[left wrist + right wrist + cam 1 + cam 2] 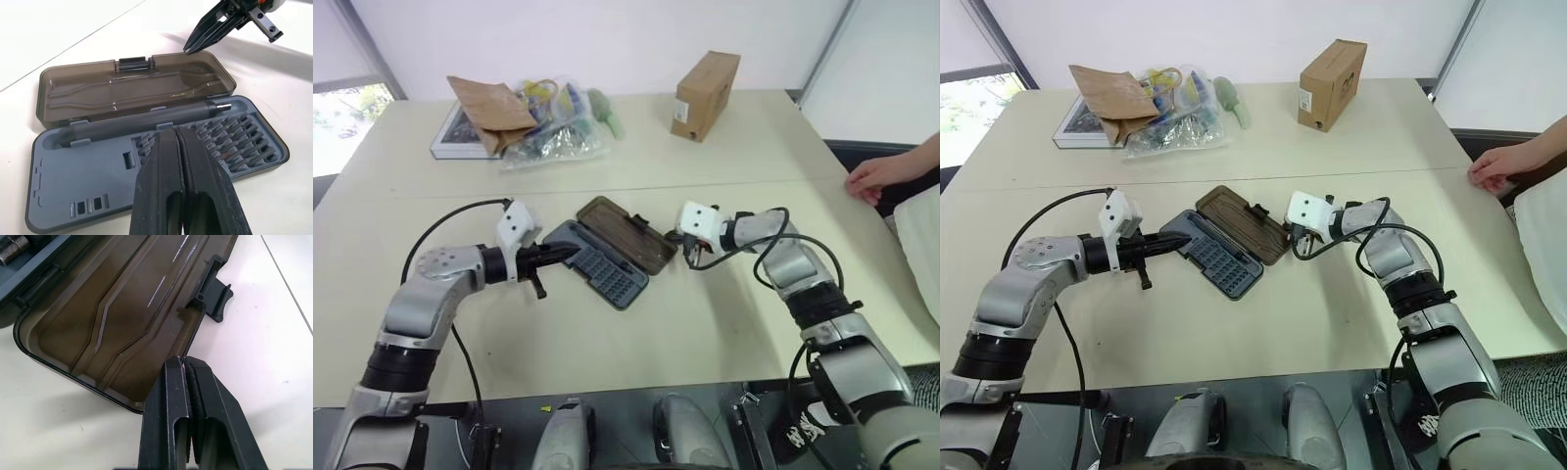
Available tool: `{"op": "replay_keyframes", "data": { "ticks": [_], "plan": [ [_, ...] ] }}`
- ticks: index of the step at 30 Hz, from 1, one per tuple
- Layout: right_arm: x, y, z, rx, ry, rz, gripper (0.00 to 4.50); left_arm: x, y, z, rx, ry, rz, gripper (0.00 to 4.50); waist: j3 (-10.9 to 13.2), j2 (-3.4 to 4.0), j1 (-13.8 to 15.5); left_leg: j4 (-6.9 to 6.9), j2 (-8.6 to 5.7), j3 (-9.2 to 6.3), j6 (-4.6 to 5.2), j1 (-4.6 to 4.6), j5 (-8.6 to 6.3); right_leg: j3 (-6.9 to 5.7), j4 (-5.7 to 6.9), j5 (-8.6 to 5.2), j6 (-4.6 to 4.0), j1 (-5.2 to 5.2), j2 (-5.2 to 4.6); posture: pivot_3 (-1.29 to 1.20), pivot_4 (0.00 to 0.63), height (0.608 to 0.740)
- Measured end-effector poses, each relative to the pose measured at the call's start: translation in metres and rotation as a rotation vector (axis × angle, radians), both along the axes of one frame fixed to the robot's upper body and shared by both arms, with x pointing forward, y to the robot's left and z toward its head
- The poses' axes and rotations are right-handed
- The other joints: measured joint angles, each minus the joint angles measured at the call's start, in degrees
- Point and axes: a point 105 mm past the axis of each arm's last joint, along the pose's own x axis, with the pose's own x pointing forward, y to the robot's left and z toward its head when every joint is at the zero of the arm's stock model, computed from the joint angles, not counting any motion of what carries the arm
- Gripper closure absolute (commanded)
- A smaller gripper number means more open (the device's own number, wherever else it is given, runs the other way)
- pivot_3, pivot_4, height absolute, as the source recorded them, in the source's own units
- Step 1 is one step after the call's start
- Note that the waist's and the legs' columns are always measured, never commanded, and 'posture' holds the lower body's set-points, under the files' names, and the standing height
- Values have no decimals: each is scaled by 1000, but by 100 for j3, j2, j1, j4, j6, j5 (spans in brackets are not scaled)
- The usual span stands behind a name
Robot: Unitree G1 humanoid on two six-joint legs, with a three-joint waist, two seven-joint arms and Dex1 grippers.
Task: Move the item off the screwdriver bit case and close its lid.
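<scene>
The screwdriver bit case [607,266] lies open mid-table, its slate-grey tray holding bit rows and a dark screwdriver handle [146,122]. The brown ribbed lid [628,233] lies flat behind the tray, with its black latch [215,301] at the outer long edge. My left gripper [571,256] is shut, its tips over the tray's left end, nothing held. My right gripper [185,360] is shut with its tips at the lid's rim near the right corner, also seen as the right gripper [188,49]. Nothing is pinched between them.
At the far side of the table stands a cardboard box [708,95]. A brown paper bag [489,106] lies on a plastic bag of odds [553,127] at the far left. A person's hand [876,176] rests on the table's right edge.
</scene>
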Motion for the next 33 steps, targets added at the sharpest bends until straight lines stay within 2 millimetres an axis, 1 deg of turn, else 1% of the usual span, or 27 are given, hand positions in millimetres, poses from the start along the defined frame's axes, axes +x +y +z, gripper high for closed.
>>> {"op": "replay_keyframes", "data": {
  "ticks": [4, 5, 6, 9, 10, 15, 21, 22, 24, 28, 33],
  "plan": [
    [2, 6, -1, 49, 51, -50, 4488, 0, 0, 0, 0, -1, 0, 4500, 0, 0, -101, -3, 3, -2, 0, 3, 0, 1, 2, 0, -1, 0, 2, 0, 150, 740],
    [1, 7, -1, 59, 72, -67, 3890, 0, -1, 0, 1, -1, 0, 4500, 0, 0, -103, -4, 3, -3, 0, 4, 0, 1, 3, 0, -1, 0, 3, 0, 150, 740],
    [1, 7, -4, 72, 102, -90, 3574, 0, -1, 0, 1, 0, -1, 4500, 0, 0, -97, -4, 4, -4, 0, 5, 0, 0, 3, -1, -3, 0, 3, 0, 150, 740],
    [-3, 14, -7, 98, 141, -117, 2141, 0, -1, -1, 2, 2, -3, 4500, 0, 1, -63, -5, 3, -4, 0, 2, 0, 0, 3, -1, -4, 0, 0, 0, 150, 740],
    [-4, 14, -7, 99, 145, -120, 1738, 0, -1, -1, 2, 3, -3, 4500, 0, 1, -51, -5, 2, -4, 0, 0, 0, 0, 1, -1, -3, 0, -3, 0, 150, 740],
    [-5, 16, -8, 103, 128, -146, 1738, 0, -1, -2, 3, 3, -2, 4500, 0, 1, -24, -4, -3, -3, -1, -1, 0, -1, 0, -1, -3, 1, -8, 0, 150, 740],
    [-6, 18, -8, 85, 101, -128, 1738, 0, -2, -2, 3, 3, -4, 4500, 0, 1, -32, -5, -3, -3, -1, -1, 0, -1, 0, -1, -3, 1, -6, 0, 150, 740],
    [-6, 17, -8, 81, 96, -124, 1968, 0, -2, -2, 3, 3, -4, 4500, 0, 1, -32, -5, -3, -4, -1, -1, 0, -2, 0, -1, -3, 1, -6, 0, 150, 740],
    [-6, 14, -7, 69, 85, -126, 2582, 0, -2, -2, 2, 3, -3, 4500, 0, 1, -31, -5, -3, -3, -1, -1, 0, -2, 0, -1, -3, 1, -6, 0, 150, 740],
    [-3, 6, -9, 53, 77, -146, 4445, 0, -2, -2, 2, 3, -1, 4500, 0, 0, -30, -5, -3, -2, 0, -1, 0, -2, -1, -1, -3, 1, -6, 0, 150, 740],
    [-5, 9, -11, 39, 77, -113, 4445, 0, -2, -1, 1, -2, 5, 4500, -2, -2, -30, -5, -2, -4, -1, 0, 0, -3, -1, -1, -3, 3, -6, 0, 150, 740]
  ]
}}
